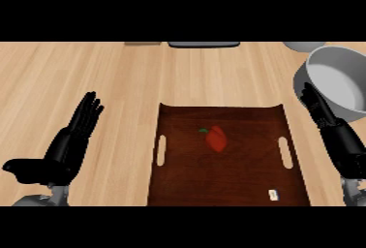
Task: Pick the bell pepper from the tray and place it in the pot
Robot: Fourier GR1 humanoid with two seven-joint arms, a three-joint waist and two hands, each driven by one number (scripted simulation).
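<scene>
In the head view, the dark wooden tray (236,177) lies on the light bench (107,77), in the middle and close to the robot. The bell pepper (217,139) is red and lies on its side near the centre of the tray, touching nothing else. Its green stem (204,130) points up and to the left in the view, so its long axis runs mostly away from the robot, with a small slant to the left at the far end.

The grey pot (312,72) stands at the far right, beyond the right corner of the tray, and I can see nothing inside it.

The left hand (70,145) is on the left side of the tray, well apart from it. It is open, with straight fingers pointing away and the thumb spread to the side, and it holds nothing. The right hand (334,131) is just beside the right edge of the tray. It is also open and empty, and its fingertips overlap the pot's rim in the view.

The pepper lies to the left of the right hand and a little closer to the robot than the fingertips. I judge that the right hand is the nearer one, and it is also on the pot's side. It would need to go left over the tray and close across the short width of the pepper.
</scene>
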